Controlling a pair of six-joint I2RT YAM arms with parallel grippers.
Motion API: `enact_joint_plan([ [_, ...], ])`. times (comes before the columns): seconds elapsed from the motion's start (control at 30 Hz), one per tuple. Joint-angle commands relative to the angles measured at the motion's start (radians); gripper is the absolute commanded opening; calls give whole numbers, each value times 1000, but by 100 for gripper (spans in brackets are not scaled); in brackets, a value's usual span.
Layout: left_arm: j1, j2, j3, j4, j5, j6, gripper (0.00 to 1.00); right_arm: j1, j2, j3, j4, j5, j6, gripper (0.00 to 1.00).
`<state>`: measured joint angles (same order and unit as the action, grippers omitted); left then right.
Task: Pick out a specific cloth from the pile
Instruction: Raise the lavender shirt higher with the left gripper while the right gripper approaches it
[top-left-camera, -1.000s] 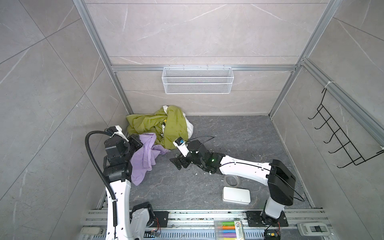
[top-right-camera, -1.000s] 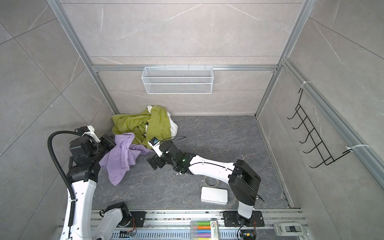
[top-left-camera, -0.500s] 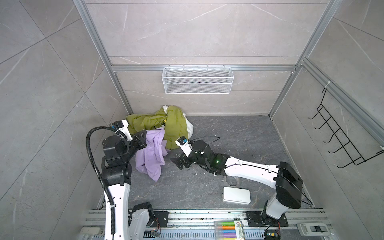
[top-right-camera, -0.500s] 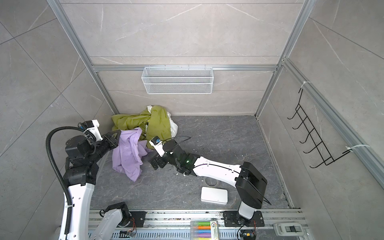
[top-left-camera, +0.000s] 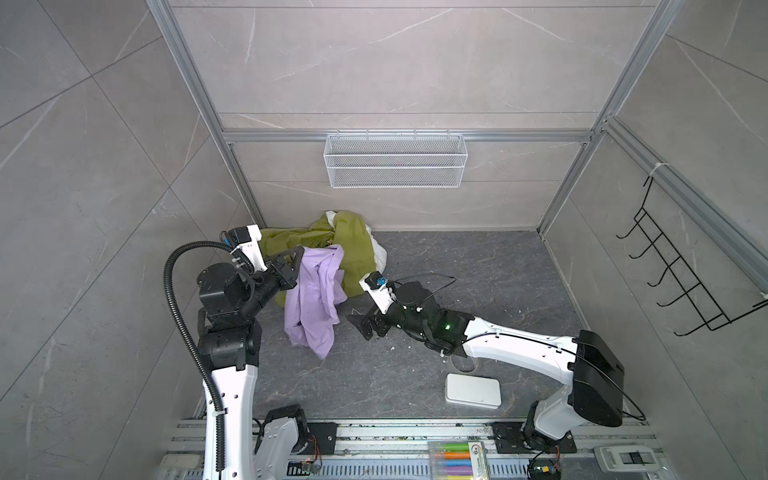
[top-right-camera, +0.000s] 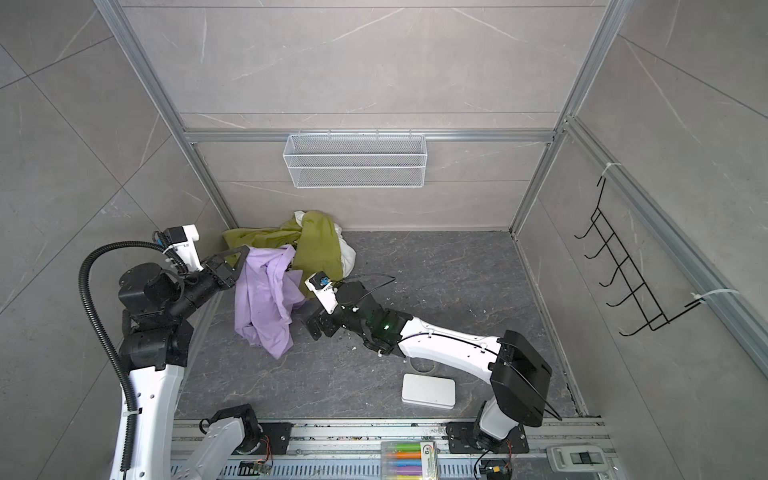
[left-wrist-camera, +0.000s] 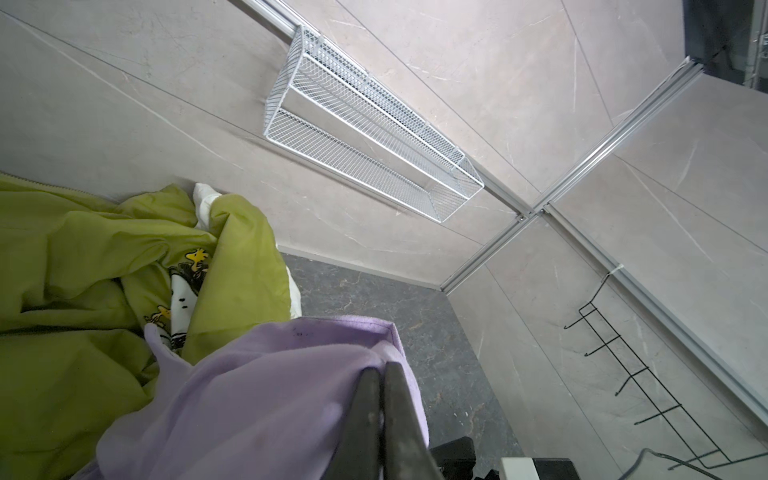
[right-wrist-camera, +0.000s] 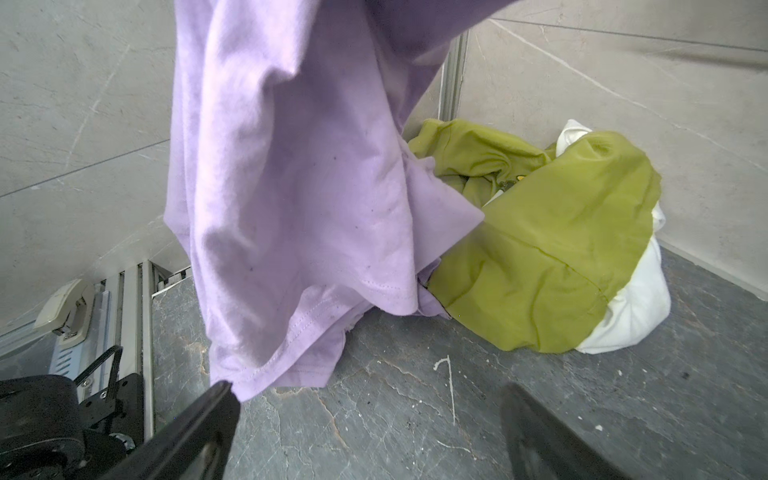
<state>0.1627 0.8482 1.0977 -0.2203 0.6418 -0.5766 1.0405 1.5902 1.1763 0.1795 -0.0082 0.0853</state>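
The lavender cloth (top-left-camera: 316, 299) hangs from my left gripper (top-left-camera: 300, 252), which is raised in front of the pile and shut on the cloth's top edge. Its lower end trails down toward the grey floor. In the left wrist view the two fingers (left-wrist-camera: 368, 415) are pressed together on the cloth (left-wrist-camera: 257, 395). The pile (top-left-camera: 353, 245), olive-green fabric over white fabric, lies in the back left corner, just behind the cloth. My right gripper (top-left-camera: 361, 326) is held above the floor to the right of the cloth, open and empty. In the right wrist view the cloth's hem (right-wrist-camera: 291, 187) hangs close to one finger (right-wrist-camera: 208, 419).
A white wire basket (top-left-camera: 395, 162) hangs on the back wall. A black hook rack (top-left-camera: 681, 282) is fixed to the right wall. A flat white box (top-left-camera: 473, 390) lies on the floor near the front. A marker box (top-left-camera: 457, 457) sits on the front rail.
My left gripper has risen and swung right with the lavender cloth, which now hangs higher than before. My right arm has shifted slightly, still open.
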Motion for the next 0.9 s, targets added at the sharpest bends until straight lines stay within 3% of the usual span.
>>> enact_joint_plan([
  [0.0, -13, 9, 52, 131, 70, -53, 0, 5, -45, -23, 66, -33, 25, 100],
  [0.33, -108, 24, 55, 134, 21, -40, 0, 10, 33, 49, 165, -164, 141, 99],
  [0.6, -194, 33, 34, 133, -37, -17, 0, 10, 128, 138, 185, -100, 110, 98],
  [0.7, -209, 37, 33, 134, -43, -14, 0, 10, 152, 156, 179, -117, 106, 90],
  [0.87, -213, 27, 25, 134, -63, -2, 0, 10, 133, 128, 178, -119, 101, 61],
])
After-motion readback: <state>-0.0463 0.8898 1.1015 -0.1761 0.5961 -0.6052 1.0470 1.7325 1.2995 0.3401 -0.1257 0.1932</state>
